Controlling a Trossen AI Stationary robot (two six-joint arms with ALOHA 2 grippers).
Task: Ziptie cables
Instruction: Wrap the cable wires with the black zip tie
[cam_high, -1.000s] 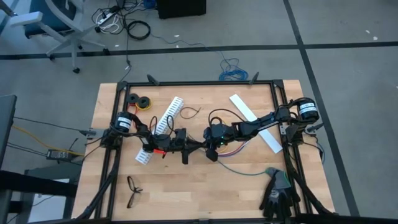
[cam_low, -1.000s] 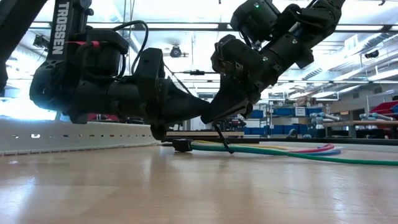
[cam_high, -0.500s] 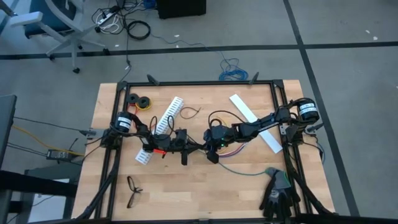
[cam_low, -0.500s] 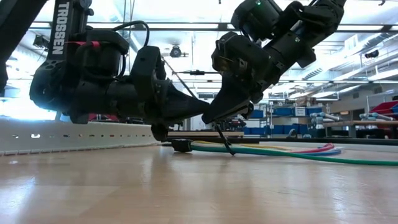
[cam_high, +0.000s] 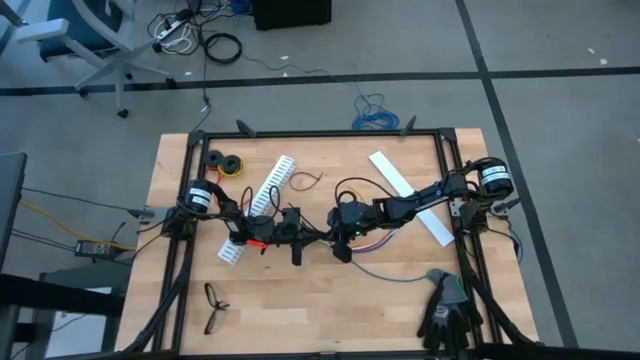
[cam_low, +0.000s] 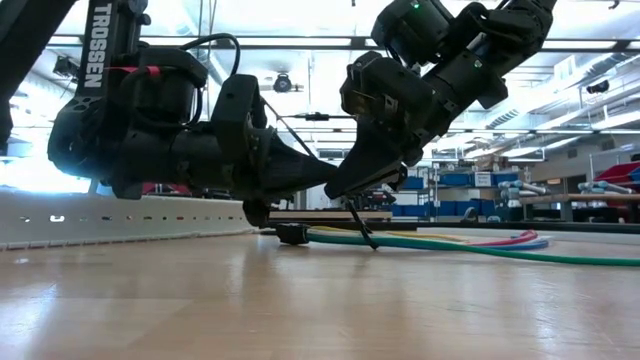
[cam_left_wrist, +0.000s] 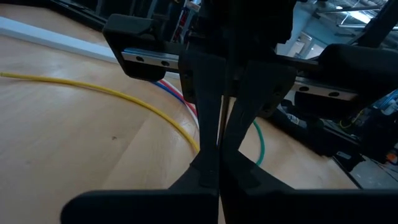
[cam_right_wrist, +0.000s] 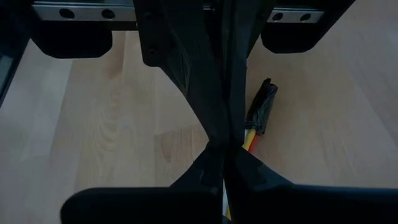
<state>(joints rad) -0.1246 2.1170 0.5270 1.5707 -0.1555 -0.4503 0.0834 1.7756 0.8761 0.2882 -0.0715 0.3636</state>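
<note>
My left gripper (cam_high: 311, 237) and my right gripper (cam_high: 327, 237) meet tip to tip over the table's middle, both shut. In the low view a thin black ziptie (cam_low: 359, 223) slants down from where the tips meet (cam_low: 338, 190), and its lower end touches the table. The cables (cam_high: 376, 243), yellow, red, blue and green wires, lie flat on the table under and to the right of the right gripper. Their black-wrapped end (cam_right_wrist: 262, 107) lies just beyond the fingertips. The yellow wire also shows in the left wrist view (cam_left_wrist: 124, 97). My left gripper comes in nearly level from the table's left. A thin strip (cam_left_wrist: 221, 121) shows between its shut fingers, and the fingers hide which part of the ziptie it is. My right gripper slants down from the table's right and is shut on the ziptie's upper part (cam_low: 347, 203). The ziptie hangs below it, its lower end on the table.
A white slotted strip (cam_high: 262, 205) lies behind the left arm and a flat white strip (cam_high: 410, 195) under the right arm. Tape rolls (cam_high: 225, 160) sit far left, black eyeglasses (cam_high: 214, 305) near left, dark gloves (cam_high: 446, 310) near right. A green wire (cam_high: 392, 276) curves toward the gloves.
My left gripper has turned a little about its own axis. It has closed from slightly open, and my right gripper stays shut; both stay tip to tip, at the same place. The ziptie's lower end has shifted slightly along the table.
</note>
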